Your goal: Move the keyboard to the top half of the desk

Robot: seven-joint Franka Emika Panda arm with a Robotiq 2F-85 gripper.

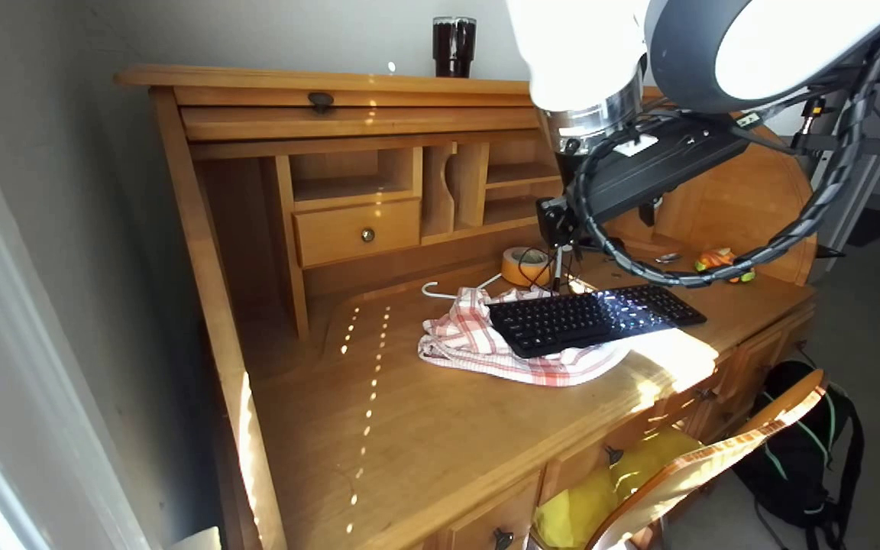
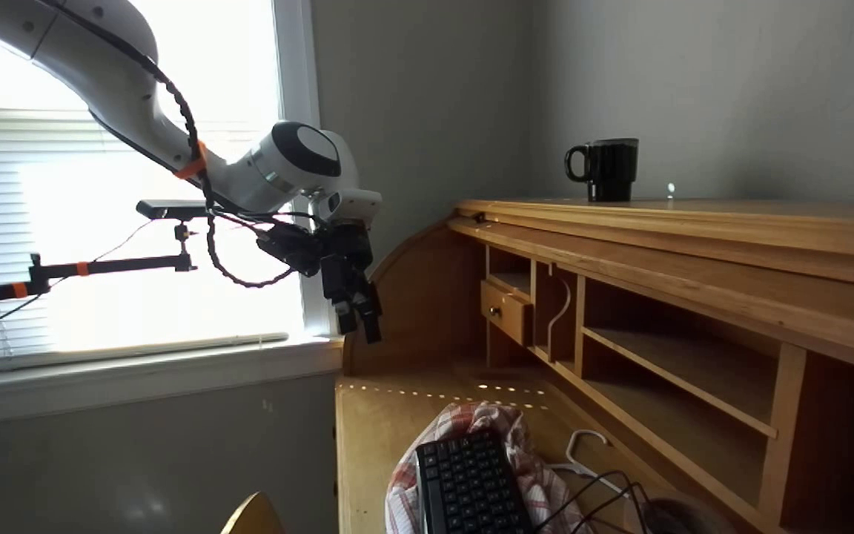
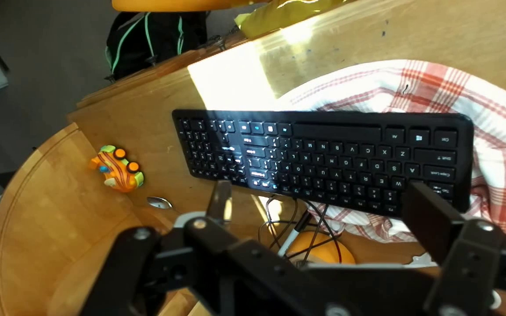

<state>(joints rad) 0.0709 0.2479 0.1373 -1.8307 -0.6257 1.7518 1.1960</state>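
Keyboard (image 3: 345,164) partly on checked cloth (image 3: 433,83), well below spread fingers (image 3: 431,215)

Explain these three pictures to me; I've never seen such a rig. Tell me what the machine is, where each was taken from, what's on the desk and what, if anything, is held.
The machine is a white robot arm ending in a black two-fingered claw. Two pictures show it from outside, from different places; the third looks past the claw from the arm's wrist. On the wooden desk, a black keyboard lies partly on a red-and-white checked cloth. Also there are a roll of orange tape and an orange toy with wheels; a dark mug stands up on the desk's high top. The claw hangs in the air with its fingers apart, and nothing is held.
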